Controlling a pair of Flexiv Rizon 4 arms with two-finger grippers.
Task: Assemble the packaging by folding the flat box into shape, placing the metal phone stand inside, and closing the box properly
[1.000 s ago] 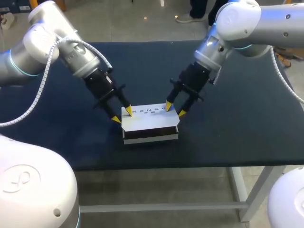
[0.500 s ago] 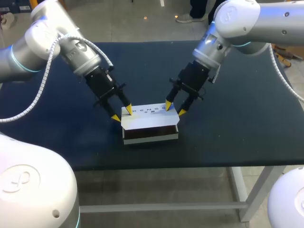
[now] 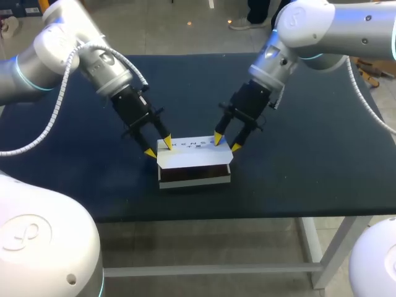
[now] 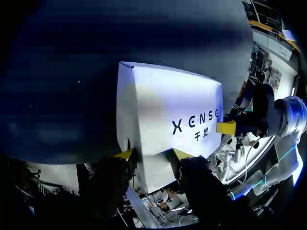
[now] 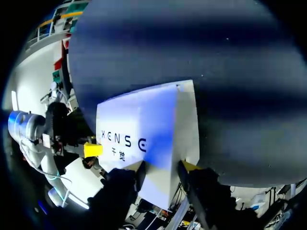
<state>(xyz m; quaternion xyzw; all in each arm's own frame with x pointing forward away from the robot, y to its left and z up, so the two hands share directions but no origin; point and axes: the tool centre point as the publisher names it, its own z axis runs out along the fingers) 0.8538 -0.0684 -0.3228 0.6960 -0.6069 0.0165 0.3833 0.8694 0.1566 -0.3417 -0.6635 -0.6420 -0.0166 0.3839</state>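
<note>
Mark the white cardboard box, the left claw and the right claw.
White cardboard box (image 3: 195,158): head view, on its white lid.
Left claw (image 3: 159,148): head view, midway between its yellow tips.
Right claw (image 3: 227,143): head view, midway between its yellow tips.

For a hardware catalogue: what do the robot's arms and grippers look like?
Left arm and right arm: silver-white, rounded joints, teal rings, a white ribbed cable along each. Left gripper and right gripper: black with yellow tips.
</note>
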